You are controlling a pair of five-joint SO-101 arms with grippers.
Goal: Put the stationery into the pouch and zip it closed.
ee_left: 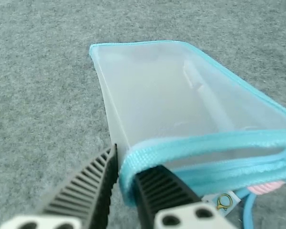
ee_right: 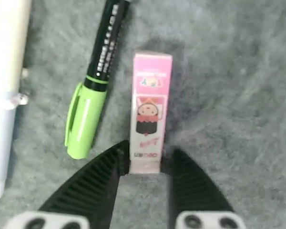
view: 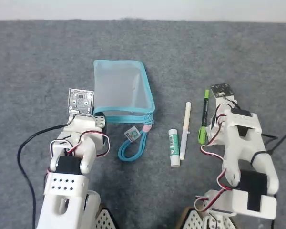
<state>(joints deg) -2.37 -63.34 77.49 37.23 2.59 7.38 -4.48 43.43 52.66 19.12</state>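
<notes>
Camera views show the pouch point(view: 119, 90) unzipped mid-table, left gripper point(ee_left: 125, 162) pinching its rim, right gripper point(ee_right: 150, 152) parted around a pink box point(ee_right: 151, 109), with glue stick point(view: 174, 148), pen point(view: 185, 130) and marker point(view: 203, 119) unpacked.

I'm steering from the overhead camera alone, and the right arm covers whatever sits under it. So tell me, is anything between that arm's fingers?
Observer: Yes. A small pink box lies flat on the carpet. One end is between the right arm's fingers, which are open on either side of it.
Operator: And the left arm, does it have hold of the pouch?
Observer: It does. The left arm's fingers are shut on the blue zipper edge at a corner of the pouch mouth.
</notes>
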